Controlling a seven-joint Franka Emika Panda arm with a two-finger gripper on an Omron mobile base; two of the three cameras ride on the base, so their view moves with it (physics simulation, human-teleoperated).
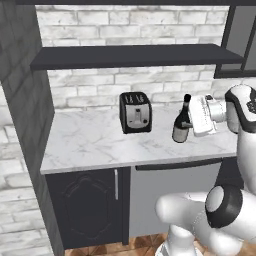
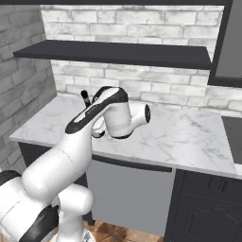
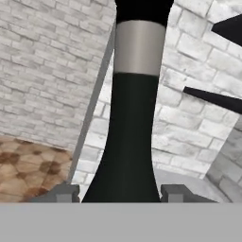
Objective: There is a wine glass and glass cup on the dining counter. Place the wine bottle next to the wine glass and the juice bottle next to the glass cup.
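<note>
From the left base view, a slim dark wine bottle (image 1: pixel 181 125) stands on a white marble counter (image 1: pixel 90 145) against a brick wall, right of a black toaster (image 1: pixel 135 112). The white arm reaches in from the right, and its pincer (image 1: pixel 192 120) meets the bottle's side around the shoulder; whether the base rests on the counter or hangs just above it, I cannot tell.

From the right base view, the arm's elbow hides most of the bottle; just its dark top (image 2: pixel 85 98) pokes up behind the arm, over the same counter (image 2: pixel 189 137).

From the hand view, the bottle (image 3: pixel 128 142) rises right between the two small grey fingertips (image 3: pixel 64 193), which sit against its flanks: the pincer (image 3: pixel 119 194) is closed on the bottle.

It looks rigid, smooth and likely slippery, breakable, and top-heavy if tipped. A hold on the wider body seems steadier than the neck.
</note>
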